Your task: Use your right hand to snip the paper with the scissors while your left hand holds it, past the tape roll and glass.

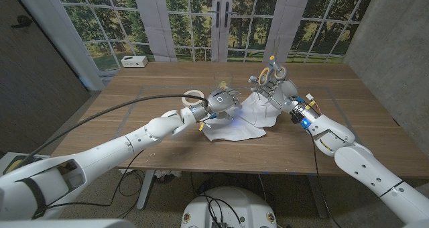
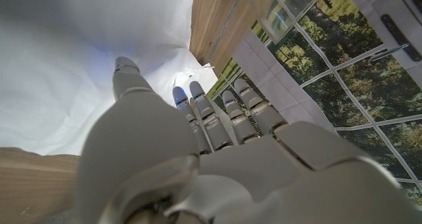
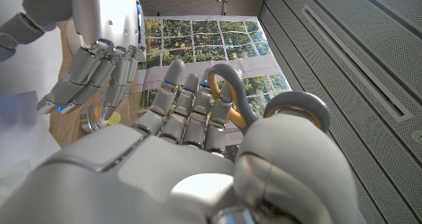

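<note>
Near mid-table lies the thin white paper sheet [image 1: 242, 123], limp and crumpled, its far right part lifted; my left hand [image 1: 222, 102] hovers spread over its left edge, where I judge it needs pinning taut. Farther right, my right hand [image 1: 276, 87] grips the grey-and-orange-handled scissors [image 1: 273, 72], loops down, long axis roughly upright, blades pointing up. The pale tape roll [image 1: 194, 95] lies just left of the sheet.

a wooden table [image 1: 134, 114] carries a crumpled white sheet of paper [image 1: 251, 117] near its middle, a tape roll [image 1: 194, 94] just left of it, a clear glass [image 1: 219, 80] behind, and a small white box [image 1: 135, 61] at the far left corner.
</note>
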Tool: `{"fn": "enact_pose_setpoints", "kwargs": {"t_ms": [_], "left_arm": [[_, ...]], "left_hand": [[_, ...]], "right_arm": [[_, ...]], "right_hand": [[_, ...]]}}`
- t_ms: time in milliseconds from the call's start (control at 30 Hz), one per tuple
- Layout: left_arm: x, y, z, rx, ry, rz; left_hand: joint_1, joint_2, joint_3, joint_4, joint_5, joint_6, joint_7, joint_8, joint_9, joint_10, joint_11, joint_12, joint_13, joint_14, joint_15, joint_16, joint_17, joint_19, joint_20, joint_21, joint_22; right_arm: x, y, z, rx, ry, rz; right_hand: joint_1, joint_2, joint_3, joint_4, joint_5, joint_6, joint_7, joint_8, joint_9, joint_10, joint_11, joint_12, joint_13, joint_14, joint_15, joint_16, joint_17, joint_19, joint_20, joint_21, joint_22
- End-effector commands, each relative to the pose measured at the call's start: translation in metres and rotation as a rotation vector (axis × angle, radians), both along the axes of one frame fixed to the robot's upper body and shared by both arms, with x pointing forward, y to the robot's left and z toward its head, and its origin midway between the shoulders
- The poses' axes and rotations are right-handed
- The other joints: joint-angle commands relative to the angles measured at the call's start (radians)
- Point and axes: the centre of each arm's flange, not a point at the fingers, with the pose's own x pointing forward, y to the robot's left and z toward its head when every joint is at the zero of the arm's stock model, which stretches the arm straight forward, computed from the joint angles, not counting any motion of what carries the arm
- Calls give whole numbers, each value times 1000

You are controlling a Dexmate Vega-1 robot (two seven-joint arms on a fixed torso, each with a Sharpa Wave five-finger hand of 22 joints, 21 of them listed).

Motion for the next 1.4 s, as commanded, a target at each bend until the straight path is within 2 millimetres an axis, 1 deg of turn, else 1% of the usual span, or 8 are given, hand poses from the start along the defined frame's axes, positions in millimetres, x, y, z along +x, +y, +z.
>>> {"fn": "enact_pose_setpoints", "kwargs": {"t_ms": [33, 200, 400, 600, 833, 900, 1167, 1400], "left_arm": [[3, -2, -5, 25, -18, -8], [4, -2, -6, 23, -24, -5], [5, -1, -7, -1, -59, -14], [7, 1, -10, -23, -98, -22], [12, 1, -15, -32, -122, -33], [13, 0, -17, -27, -123, -37], [15, -2, -20, -13, -112, -45], [17, -2, -21, -10, -106, -44]], "left_hand": [[16, 3, 5, -4, 6, 11, 2, 7, 3, -5, -1, -2, 1, 8, -175, 5, 0, 8, -43, 8, 2], [23, 7, 8, -7, 6, 14, 2, 8, 3, -5, -1, -2, 1, 7, -175, 5, 0, 8, -43, 8, 2], [38, 16, 15, -13, 5, 18, 1, 8, 3, -6, -2, -2, 1, 7, -176, 5, 0, 3, -38, 6, 2], [94, 44, 43, -36, -5, 21, 1, 8, 4, -5, -2, -2, 1, 13, -175, 6, -1, 1, -35, 5, 1], [114, 55, 54, -43, -11, 21, 1, 8, 4, -4, -2, -2, 2, 14, -176, 6, -1, 1, -35, 5, 1], [119, 57, 56, -45, -13, 21, 1, 8, 4, -4, -2, -2, 2, 15, -176, 6, -1, 1, -36, 5, 1], [132, 58, 61, -50, -19, 23, 1, 9, 4, -2, -2, -1, 3, 17, -175, 6, -1, 2, -36, 5, 1], [137, 55, 62, -52, -25, 22, 1, 8, 4, -3, -2, -2, 3, 18, -174, 6, -1, 2, -35, 5, 1]], "right_arm": [[-3, 1, 0, -3, -2, 0], [-3, 1, 0, -1, 1, -3], [-2, 2, 0, -10, -6, -1], [-1, 2, 0, -5, 4, 4], [-1, 2, 1, -8, 3, 6], [-1, 2, 1, -8, 2, 8], [-1, 1, 2, -8, 3, 3], [-1, 0, 2, -4, 5, 2]], "right_hand": [[-2, 9, 0, -4, -3, 0, 2, 6, 0, 7, -1, -4, 5, 9, -45, -5, 1, 11, -2, -4, 4], [-1, 9, 1, -5, -3, -1, 0, 7, -1, 9, -6, -5, 5, 11, -44, -6, 2, 12, -2, -5, 4], [-1, 9, 1, -6, -4, -1, 0, 9, -1, 10, -2, -7, 5, 11, -45, -8, 2, 14, -3, -6, 4], [0, 10, 2, -7, -4, -2, 0, 11, -1, 11, -5, -9, 5, 12, -46, -9, 2, 16, -3, -7, 4], [0, 10, 2, -7, -4, -5, 2, 13, -1, 11, -4, -12, 5, 11, -45, -12, 2, 18, -1, -9, 4], [1, 10, 2, -7, -4, -3, 2, 12, -4, 12, 2, -13, 6, 12, -45, -12, 2, 18, -2, -10, 4], [0, 10, 2, -8, -5, -4, 2, 15, -5, 13, -6, -16, 6, 12, -46, -15, 3, 21, -2, -12, 4], [1, 12, 3, -8, -5, -4, 2, 17, -7, 14, -1, -18, 6, 13, -45, -17, 3, 23, -2, -13, 4]]}}
